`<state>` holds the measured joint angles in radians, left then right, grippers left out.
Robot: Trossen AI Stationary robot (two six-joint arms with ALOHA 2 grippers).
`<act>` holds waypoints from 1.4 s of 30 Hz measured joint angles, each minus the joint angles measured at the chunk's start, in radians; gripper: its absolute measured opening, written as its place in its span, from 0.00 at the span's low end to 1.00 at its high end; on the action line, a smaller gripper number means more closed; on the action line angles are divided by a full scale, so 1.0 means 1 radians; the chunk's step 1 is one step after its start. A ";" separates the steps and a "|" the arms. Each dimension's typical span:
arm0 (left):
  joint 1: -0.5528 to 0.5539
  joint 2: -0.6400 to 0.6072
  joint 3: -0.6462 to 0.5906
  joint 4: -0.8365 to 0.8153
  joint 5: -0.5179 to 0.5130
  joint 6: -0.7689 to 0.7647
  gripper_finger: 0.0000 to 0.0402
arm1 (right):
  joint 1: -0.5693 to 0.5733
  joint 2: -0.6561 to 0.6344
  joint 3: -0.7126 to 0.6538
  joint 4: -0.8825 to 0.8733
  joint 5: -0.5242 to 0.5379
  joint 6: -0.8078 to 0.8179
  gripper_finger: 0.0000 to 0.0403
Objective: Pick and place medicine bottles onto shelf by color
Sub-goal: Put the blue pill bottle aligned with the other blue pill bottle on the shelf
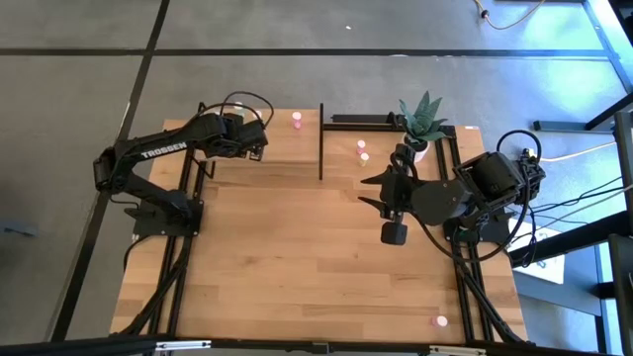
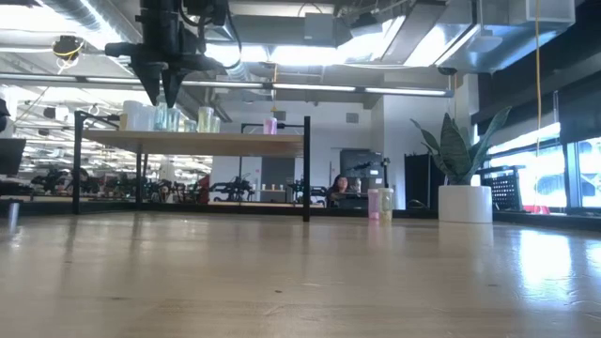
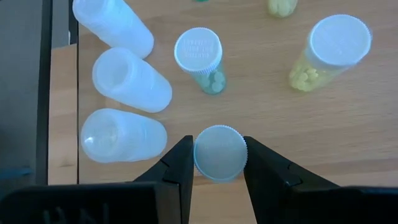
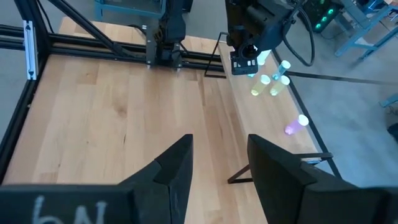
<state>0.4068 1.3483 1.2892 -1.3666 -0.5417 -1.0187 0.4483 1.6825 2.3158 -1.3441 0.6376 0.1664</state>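
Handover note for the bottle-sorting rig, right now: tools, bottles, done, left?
Left tool: over the shelf, fingers around a white-capped bottle standing among the others there.
Right tool: open, empty, above the bare tabletop.
Done: clear, green and yellow bottles stand on the shelf, plus a pink one.
Left: two bottles on the table near the plant pot, one pink bottle at the near right corner.

- The shelf (image 1: 287, 148) is crowded where the left hand (image 3: 217, 163) sits: three clear bottles (image 3: 127, 81) stand just beside it, a green-pill bottle (image 3: 200, 56) stands ahead.
- The counter (image 1: 297, 247) middle lies bare between the arms.
- A black post (image 1: 321, 138) and the plant pot (image 1: 419, 148) stand near the right hand (image 1: 368, 191).
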 joint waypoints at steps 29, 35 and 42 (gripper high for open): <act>0.007 -0.003 -0.047 0.021 -0.046 -0.053 0.28 | 0.000 0.000 0.000 0.000 -0.002 -0.016 0.38; 0.007 -0.002 -0.045 0.037 -0.037 -0.053 0.28 | 0.000 0.000 0.000 0.000 -0.002 -0.017 0.38; 0.007 -0.002 -0.045 0.037 -0.035 -0.052 0.28 | 0.000 0.000 0.000 0.000 -0.002 -0.018 0.38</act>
<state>0.4141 1.3468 1.2442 -1.3300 -0.5762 -1.0710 0.4484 1.6825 2.3157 -1.3438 0.6353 0.1481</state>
